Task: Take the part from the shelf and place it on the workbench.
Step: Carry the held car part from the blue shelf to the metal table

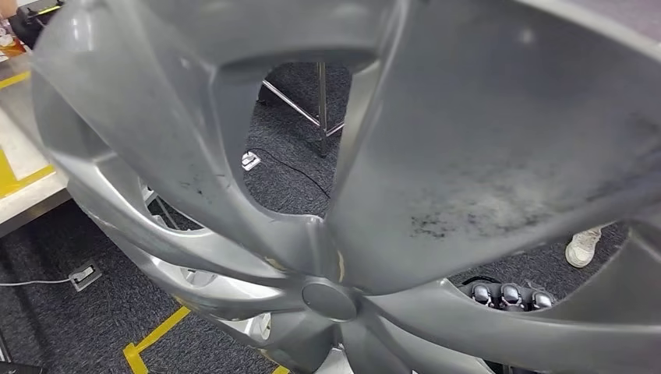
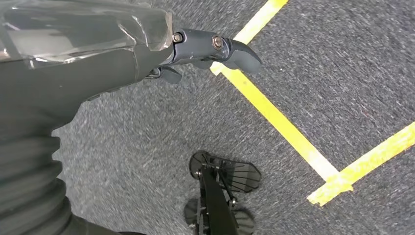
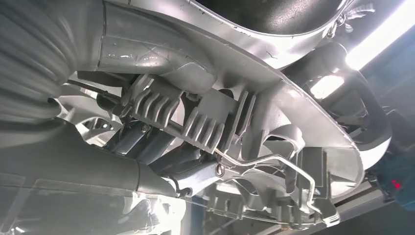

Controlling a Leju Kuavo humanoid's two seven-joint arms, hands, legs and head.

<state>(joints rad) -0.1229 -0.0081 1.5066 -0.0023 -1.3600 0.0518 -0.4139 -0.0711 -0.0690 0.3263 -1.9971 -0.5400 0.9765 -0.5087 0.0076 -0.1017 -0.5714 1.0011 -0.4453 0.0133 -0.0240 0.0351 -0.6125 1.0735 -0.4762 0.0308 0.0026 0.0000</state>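
Note:
The part is a large grey plastic wheel cover (image 1: 405, 156) with broad spokes and a round centre cap, held up very close to my head camera. Through a gap between its spokes I see the dark fingertips (image 1: 510, 296) of my right hand, which grips the cover from behind. In the right wrist view my right hand (image 3: 147, 171) presses against the cover's ribbed back side (image 3: 215, 112), beside the clips and the wire ring. My left hand (image 2: 195, 49) hangs over the carpet, fingers stretched out, with nothing in it.
A workbench (image 1: 23, 179) with yellow tape lies at the left. Dark carpet carries yellow tape lines (image 1: 156, 335) (image 2: 274, 117), a floor socket (image 1: 84, 274) and a cable. A metal stand's legs (image 1: 319, 101) rise ahead. A person's white shoe (image 1: 583, 248) is at the right.

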